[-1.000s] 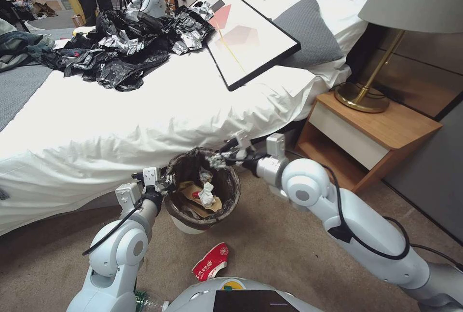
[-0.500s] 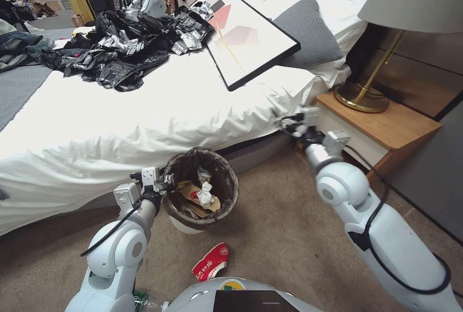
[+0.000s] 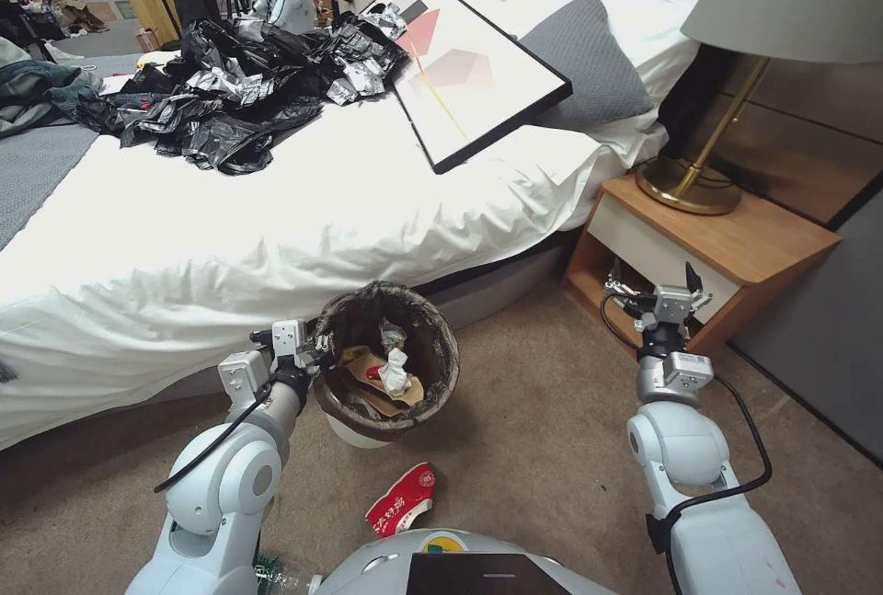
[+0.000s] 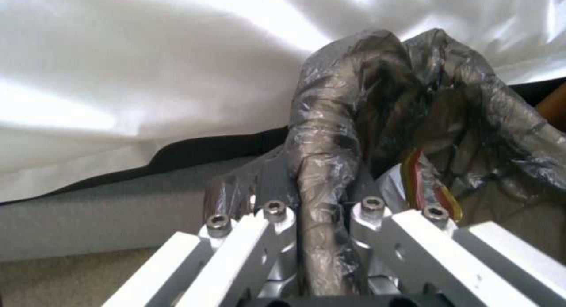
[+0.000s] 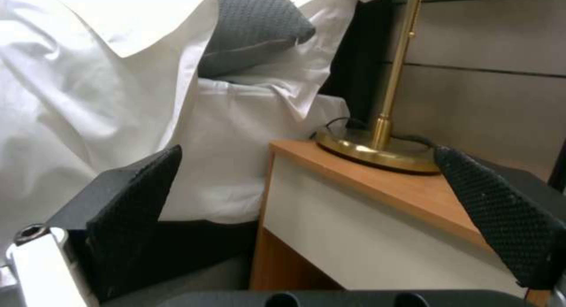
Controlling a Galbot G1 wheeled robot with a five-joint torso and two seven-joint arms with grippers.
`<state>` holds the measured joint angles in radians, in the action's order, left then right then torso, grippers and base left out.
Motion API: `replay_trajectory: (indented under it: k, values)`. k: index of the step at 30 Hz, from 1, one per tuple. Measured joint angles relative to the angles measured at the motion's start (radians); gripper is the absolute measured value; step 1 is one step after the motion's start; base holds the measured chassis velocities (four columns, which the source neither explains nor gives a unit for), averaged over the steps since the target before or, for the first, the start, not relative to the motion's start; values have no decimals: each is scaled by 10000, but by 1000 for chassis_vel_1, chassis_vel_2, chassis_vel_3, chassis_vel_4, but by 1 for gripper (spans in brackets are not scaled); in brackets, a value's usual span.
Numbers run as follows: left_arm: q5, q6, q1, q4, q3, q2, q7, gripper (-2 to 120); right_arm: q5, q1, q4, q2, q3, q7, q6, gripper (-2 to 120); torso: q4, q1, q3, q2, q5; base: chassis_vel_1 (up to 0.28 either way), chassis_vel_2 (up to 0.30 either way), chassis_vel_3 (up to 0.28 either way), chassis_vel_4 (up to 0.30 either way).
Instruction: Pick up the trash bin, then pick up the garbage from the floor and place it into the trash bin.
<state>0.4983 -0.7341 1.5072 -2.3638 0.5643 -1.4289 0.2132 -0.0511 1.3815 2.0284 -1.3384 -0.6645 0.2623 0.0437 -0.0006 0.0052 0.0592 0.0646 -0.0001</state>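
Left gripper (image 3: 308, 348) is clamped on the near-left rim of the trash bin (image 3: 386, 360), pinching the dark bag liner (image 4: 330, 165) between its fingers. Bin is held off the carpet (image 3: 533, 448), just in front of the bed (image 3: 276, 227). From the head view the bin interior is visible: tan paper, a white tissue wad (image 3: 394, 371), and a bit of red. The left wrist view sees only partly into the bin; it gives the grip itself, a fold of liner running down between the closed metal fingers (image 4: 277, 218), with white sheet and a dark mattress edge behind.

Right gripper (image 3: 659, 293) is raised in front of the nightstand (image 3: 736, 246), well apart from the bin. Jaws spread wide, nothing between them. Right wrist view confirms: two black textured pads (image 5: 130, 201) far apart, framing the nightstand front and the brass lamp base (image 5: 377, 150). It also shows the grey pillow (image 5: 254, 28) and hanging sheet from low down.

Garbage on the floor: a red-and-white wrapper (image 3: 402, 499) lies on the carpet just in front of the robot's base, below the bin. A bit of green-labelled bottle (image 3: 271, 572) shows beside the left arm at the lower edge of the head view.

On the bed: framed picture (image 3: 460, 62), heap of black bags (image 3: 230, 89).
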Motion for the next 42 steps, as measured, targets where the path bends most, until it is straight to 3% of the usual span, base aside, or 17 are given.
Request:
replay_trajectory:
  k: [11,42]
  values:
    - [309,-6,46,-168,129,23,101,5,58,-369,-243,-162,538,107,-20,100,1,0,0,0,1,10,14,11,7]
    - [560,-13,31,-133,132,77,191,5,-19,-457,-436,-72,534,134,-23,100,3,1,1,0,2,96,95,94,98]
